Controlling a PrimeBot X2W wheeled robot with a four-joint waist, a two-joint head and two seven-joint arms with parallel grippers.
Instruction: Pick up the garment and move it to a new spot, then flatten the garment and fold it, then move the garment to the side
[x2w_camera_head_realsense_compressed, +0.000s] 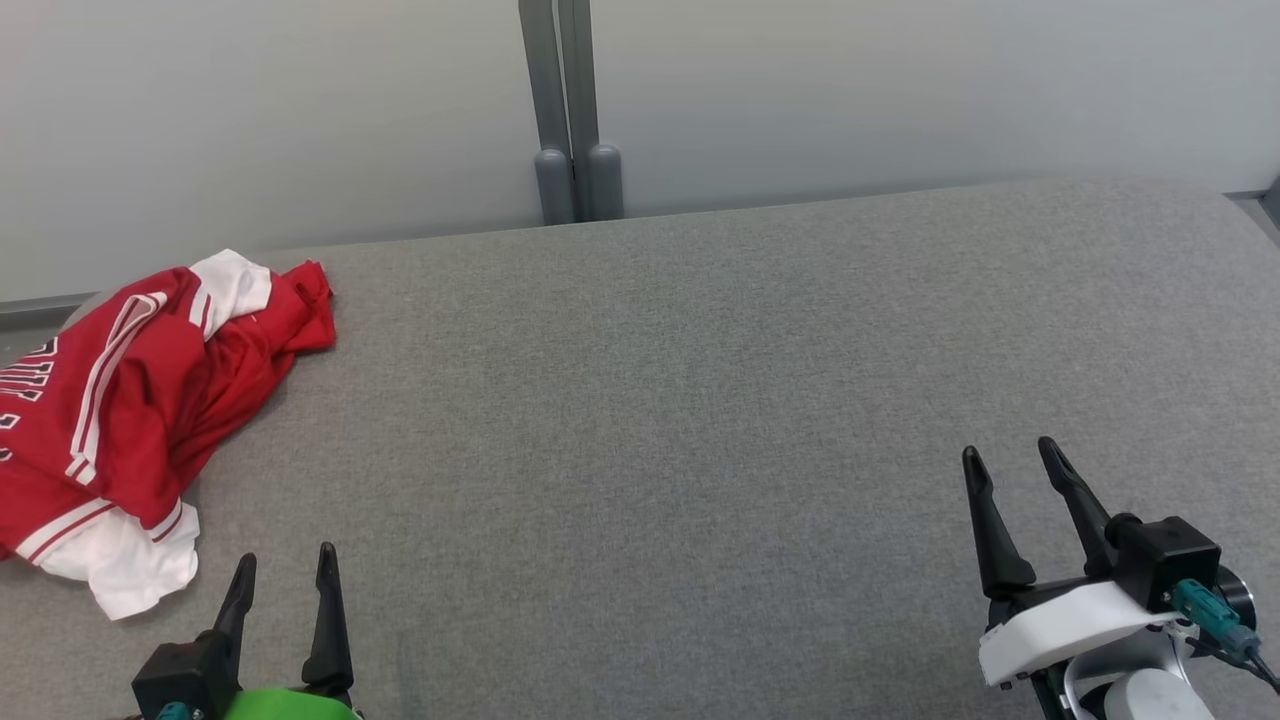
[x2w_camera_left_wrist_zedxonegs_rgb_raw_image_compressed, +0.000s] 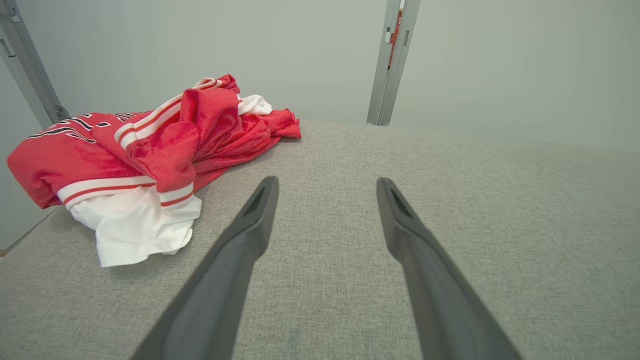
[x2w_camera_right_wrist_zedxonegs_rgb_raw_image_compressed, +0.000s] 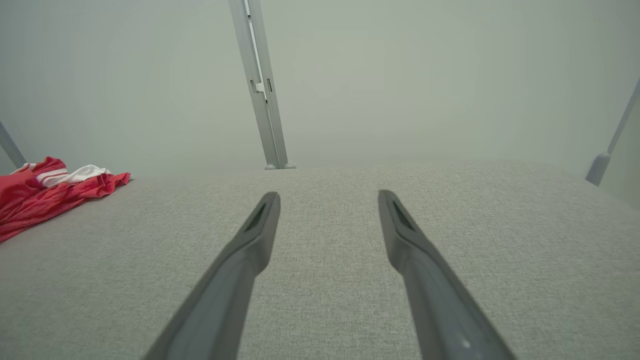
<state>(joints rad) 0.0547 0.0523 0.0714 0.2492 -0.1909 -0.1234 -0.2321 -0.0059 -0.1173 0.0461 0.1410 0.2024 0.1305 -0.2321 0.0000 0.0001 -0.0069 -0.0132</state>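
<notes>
A wide grey fabric surface (x2w_camera_head_realsense_compressed: 700, 400) lies before a pale wall (x2w_camera_head_realsense_compressed: 900, 90). The red and white garment (x2w_camera_head_realsense_compressed: 130, 420) lies crumpled at its left edge, near the left gripper (x2w_camera_head_realsense_compressed: 287, 553). This gripper and the right gripper (x2w_camera_head_realsense_compressed: 1008, 447) stand spread apart, holding nothing.

I read: garment (x2w_camera_head_realsense_compressed: 140, 400) red, white striped trim, black-and-white lettering; table cover (x2w_camera_head_realsense_compressed: 650, 400) grey, fine weave; wall (x2w_camera_head_realsense_compressed: 900, 90) pale grey, post (x2w_camera_head_realsense_compressed: 570, 100) darker grey; left gripper (x2w_camera_head_realsense_compressed: 286, 555) black, green shell (x2w_camera_head_realsense_compressed: 290, 705) behind; right gripper (x2w_camera_head_realsense_compressed: 1008, 448) black, white shell (x2w_camera_head_realsense_compressed: 1060, 625), teal plug (x2w_camera_head_realsense_compressed: 1205, 605).
</notes>
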